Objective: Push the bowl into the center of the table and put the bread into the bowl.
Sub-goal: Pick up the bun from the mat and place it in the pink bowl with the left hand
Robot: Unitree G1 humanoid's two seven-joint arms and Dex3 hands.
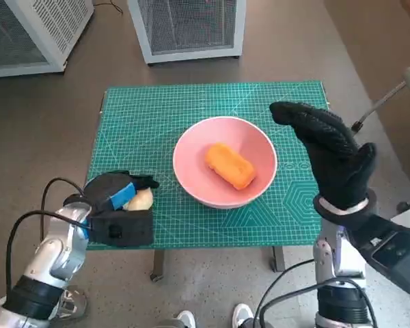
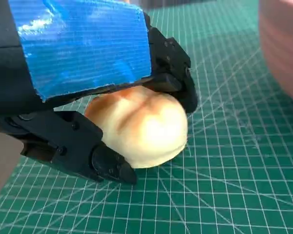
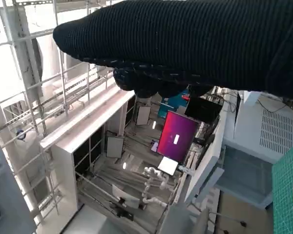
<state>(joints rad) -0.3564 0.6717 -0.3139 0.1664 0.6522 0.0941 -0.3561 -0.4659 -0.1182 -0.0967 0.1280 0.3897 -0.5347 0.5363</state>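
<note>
Left hand (image 2: 83,97) is gripping the pale bread roll (image 2: 141,124) on the green mat (image 1: 143,116), beside the pink bowl (image 1: 191,147) holding an orange piece; right hand (image 1: 331,147) is hovering raised, fingers extended, holding nothing.

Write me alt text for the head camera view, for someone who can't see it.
Seen from above, a pink bowl holding an orange loaf sits near the middle of a green cutting mat on a small table. At the mat's near left corner the blue-taped left hand grips a pale bread roll; the gloved right hand hangs raised to the bowl's right, holding nothing.
</note>
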